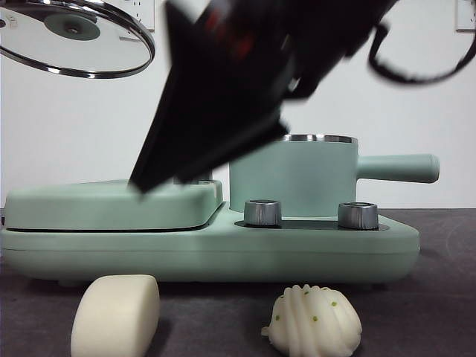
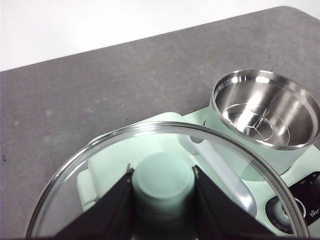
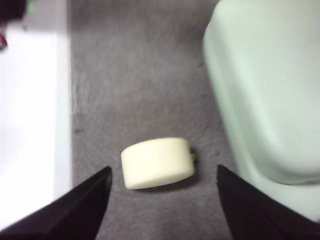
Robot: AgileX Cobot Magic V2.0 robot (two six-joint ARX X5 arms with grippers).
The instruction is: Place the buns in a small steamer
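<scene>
Buns wait: smooth off-white bun (image 3: 157,163) and pleated speckled bun (image 1: 314,321) lie on the table. My left gripper (image 2: 162,172) clamps the glass lid's (image 2: 90,170) knob; my right gripper (image 3: 162,175) spreads above the smooth one. Mint-green steamer pot (image 2: 265,112) stands empty.

Grey table (image 1: 446,297) under green cooker base (image 1: 223,253), smooth bun (image 1: 115,316), pleated bun (image 1: 316,323)

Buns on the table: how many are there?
2. The smooth off-white rounded-rectangular bun lies on the dark table in front of the mint-green cooker, below the open right gripper; the pleated green-specked bun lies beside it.
</scene>
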